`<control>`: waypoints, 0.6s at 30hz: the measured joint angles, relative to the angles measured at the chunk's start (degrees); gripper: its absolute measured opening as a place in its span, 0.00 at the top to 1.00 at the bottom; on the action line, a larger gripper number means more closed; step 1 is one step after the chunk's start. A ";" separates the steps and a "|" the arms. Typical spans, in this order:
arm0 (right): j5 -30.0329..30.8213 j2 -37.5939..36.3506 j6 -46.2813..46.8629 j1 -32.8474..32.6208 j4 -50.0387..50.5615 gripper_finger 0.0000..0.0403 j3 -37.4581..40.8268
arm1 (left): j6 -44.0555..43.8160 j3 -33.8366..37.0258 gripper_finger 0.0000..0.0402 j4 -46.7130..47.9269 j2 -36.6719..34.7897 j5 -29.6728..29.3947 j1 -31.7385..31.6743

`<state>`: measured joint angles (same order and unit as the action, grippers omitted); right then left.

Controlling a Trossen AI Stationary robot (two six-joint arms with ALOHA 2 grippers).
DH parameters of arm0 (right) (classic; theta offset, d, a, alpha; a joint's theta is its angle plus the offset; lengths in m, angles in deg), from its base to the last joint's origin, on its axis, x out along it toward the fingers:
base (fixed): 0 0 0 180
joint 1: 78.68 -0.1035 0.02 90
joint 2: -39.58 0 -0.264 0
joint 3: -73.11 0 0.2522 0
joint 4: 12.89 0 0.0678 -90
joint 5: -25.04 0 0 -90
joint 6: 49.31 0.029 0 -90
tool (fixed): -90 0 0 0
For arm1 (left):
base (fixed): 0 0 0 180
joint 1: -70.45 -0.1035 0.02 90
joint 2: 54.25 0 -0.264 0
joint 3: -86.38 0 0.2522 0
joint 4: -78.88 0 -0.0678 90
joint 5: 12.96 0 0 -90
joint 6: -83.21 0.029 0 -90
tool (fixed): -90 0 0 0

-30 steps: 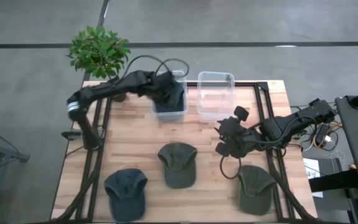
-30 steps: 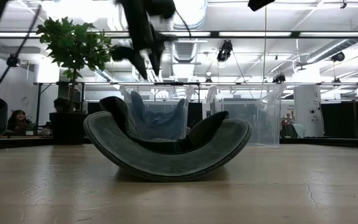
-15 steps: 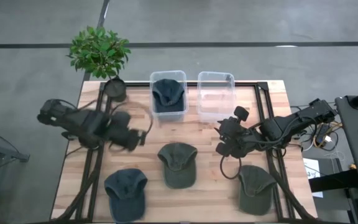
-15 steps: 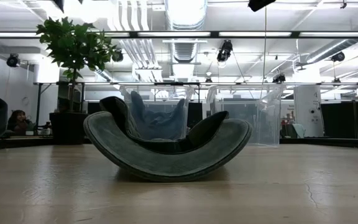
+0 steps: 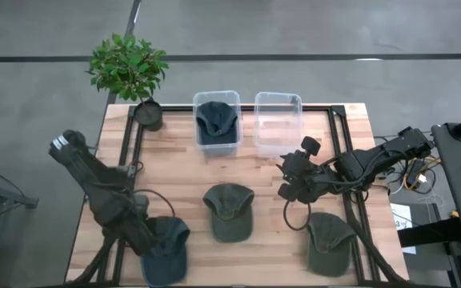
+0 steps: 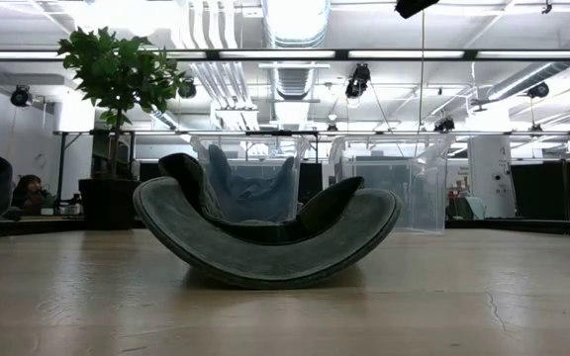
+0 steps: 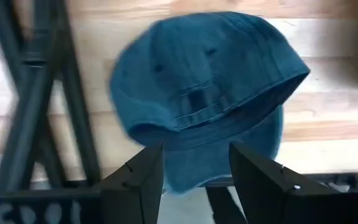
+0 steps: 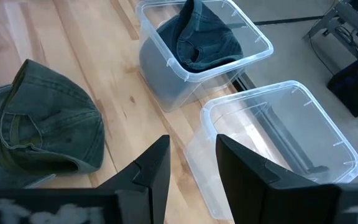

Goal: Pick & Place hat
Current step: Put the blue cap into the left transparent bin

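Observation:
A blue hat [image 5: 169, 250] lies crown up at the table's near left, and also shows in the left wrist view [image 7: 197, 81]. My left gripper [image 5: 144, 238] hovers over its left side, open and empty, with its fingers [image 7: 132, 180] apart above the hat's brim. Another blue hat [image 5: 217, 120] lies inside the left clear bin [image 5: 199, 102]. One green hat [image 5: 229, 210] lies mid-table and another [image 5: 329, 243] at the near right. My right gripper [image 5: 289, 182] waits open between the green hats, and its own view [image 8: 191, 168] shows it empty.
An empty clear bin [image 5: 277, 120] stands to the right of the filled bin, at the far edge. A potted plant [image 5: 128, 68] stands at the far left corner. In the low view the middle green hat [image 6: 265, 237] is in front of both bins.
My left arm has swung out of the left bin and toward the table's near left, ending over the blue hat there. The blue hat in the bin has stayed lying in it. My right arm has kept still.

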<state>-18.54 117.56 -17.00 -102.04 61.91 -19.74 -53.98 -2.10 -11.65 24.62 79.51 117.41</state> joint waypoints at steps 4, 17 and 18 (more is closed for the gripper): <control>-0.01 0.00 0.00 0.00 -0.02 0.69 0.00 | 0.02 2.17 0.57 -1.18 1.53 0.16 0.36; -0.08 0.00 0.02 0.00 -0.07 0.69 0.00 | -1.20 4.29 0.57 -6.08 5.84 12.82 6.33; -0.08 0.00 0.03 0.00 -0.07 0.69 0.00 | -1.26 4.29 0.57 -7.03 6.38 12.95 6.63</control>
<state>-18.61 117.56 -16.97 -102.04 61.84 -19.74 -55.24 2.19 -18.68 31.01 92.46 124.04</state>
